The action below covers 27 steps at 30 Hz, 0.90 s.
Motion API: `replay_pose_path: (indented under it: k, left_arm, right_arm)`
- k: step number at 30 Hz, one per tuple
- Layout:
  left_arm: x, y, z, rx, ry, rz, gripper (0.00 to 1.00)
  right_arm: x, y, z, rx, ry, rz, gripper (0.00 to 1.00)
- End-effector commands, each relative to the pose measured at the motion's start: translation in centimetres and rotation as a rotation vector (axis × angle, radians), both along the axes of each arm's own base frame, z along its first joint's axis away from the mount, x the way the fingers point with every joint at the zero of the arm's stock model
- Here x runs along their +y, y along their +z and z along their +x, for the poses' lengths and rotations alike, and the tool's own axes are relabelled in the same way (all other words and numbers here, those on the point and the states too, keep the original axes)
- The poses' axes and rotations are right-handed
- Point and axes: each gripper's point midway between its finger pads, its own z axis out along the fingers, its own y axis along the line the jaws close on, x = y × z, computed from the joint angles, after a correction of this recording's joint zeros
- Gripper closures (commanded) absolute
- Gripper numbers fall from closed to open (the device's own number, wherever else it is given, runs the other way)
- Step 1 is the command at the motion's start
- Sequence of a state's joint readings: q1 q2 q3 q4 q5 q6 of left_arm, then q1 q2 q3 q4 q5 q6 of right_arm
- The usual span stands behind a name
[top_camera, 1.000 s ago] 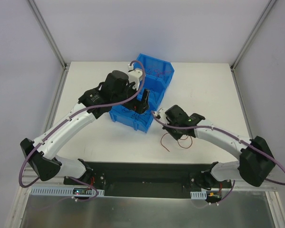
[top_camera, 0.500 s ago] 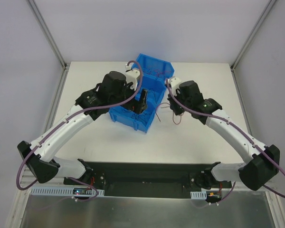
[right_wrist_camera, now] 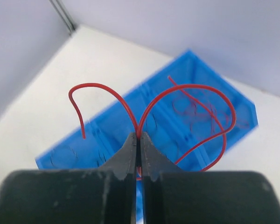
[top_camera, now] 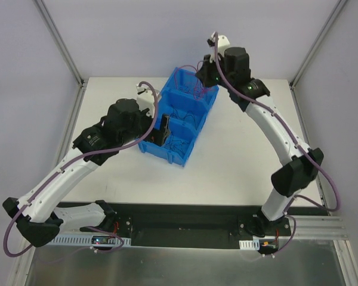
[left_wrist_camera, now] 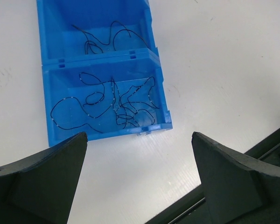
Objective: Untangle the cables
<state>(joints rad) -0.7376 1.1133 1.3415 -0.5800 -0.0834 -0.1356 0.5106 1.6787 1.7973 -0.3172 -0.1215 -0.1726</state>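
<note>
From where I stand, a blue plastic bin (top_camera: 180, 119) with 3 compartments in a row sits slantwise on the white counter (top_camera: 244, 155), roughly midway between the 2 arms.

The right claw (right_wrist_camera: 137, 140) is lifted high over the far end of the bin, its fingers pressed tight together on a thin red cable (right_wrist_camera: 186, 88). The strand springs out of the fingertips in 2 arcs. One bends off to the left and hooks down to a free end. The other sweeps round to the right in a wide loop and comes back down beside the fingers. Whether any part of it touches the bin, I cannot tell. Beneath it, the far compartment holds a loose bunch of curly red cables (right_wrist_camera: 200, 109).

The left claw (left_wrist_camera: 137, 140) hangs over the near end of the bin with its 2 dark fingers (left_wrist_camera: 42, 182) spread wide apart and nothing between them. Its camera looks straight down into the 2 nearer compartments. The nearest one holds kinked black cables (left_wrist_camera: 116, 105), several strands crossing one another in a loose knot toward the right side, with one long loop trailing off to the left wall. The middle compartment holds a smaller black strand (left_wrist_camera: 107, 39), curled in a few open bends on the floor of the bin.

From the overhead camera the left claw (top_camera: 163, 132) sits just at the left rim of the nearest compartment.
</note>
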Motion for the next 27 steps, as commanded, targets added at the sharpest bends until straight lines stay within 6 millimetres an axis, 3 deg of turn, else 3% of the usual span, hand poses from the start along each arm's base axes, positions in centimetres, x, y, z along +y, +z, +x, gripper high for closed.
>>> replay_pose_path:
  k: [1,3,4,6,10,12,15,21,24,27]
  left_arm:
    - [2.0,0.8,0.6,-0.075,0.059,0.033,0.06]
    - [2.4,0.8,0.3,-0.076,0.068,0.025,0.06]
    - [2.5,0.8,0.1,-0.077,0.068,0.021,0.06]
    - [2.9,0.6,-0.3,-0.072,0.076,0.01,0.06]
    - [3.6,0.0,-0.9,-0.067,0.097,0.004,0.06]
    - [4.2,-0.1,-1.0,-0.072,0.115,0.011,0.05]
    - [4.8,-0.2,-1.2,-0.076,0.131,0.015,0.05]
    - [5.0,-0.3,-1.2,-0.074,0.135,0.024,0.05]
    - [5.3,-0.2,-1.1,-0.085,0.139,0.045,0.04]
    - [5.3,-0.4,-0.8,-0.085,0.146,0.061,0.04]
  right_arm:
    - [2.1,3.3,4.7,-0.022,0.009,0.186,1.0]
    - [2.8,3.1,6.7,0.005,0.015,0.243,1.0]
    - [3.2,1.7,8.0,0.042,0.014,0.264,1.0]
    - [3.6,0.7,10.0,0.088,0.003,0.335,1.0]
    - [3.2,-1.7,13.9,0.195,-0.052,0.52,1.0]
    - [2.9,-4.2,15.6,0.268,-0.087,0.598,1.0]
    - [2.3,-6.5,17.8,0.282,-0.107,0.627,1.0]
    - [0.9,-13.2,20.4,0.313,-0.224,0.536,1.0]
    - [0.6,-16.5,20.2,0.369,-0.263,0.461,1.0]
    - [0.7,-18.5,19.8,0.387,-0.273,0.39,1.0]
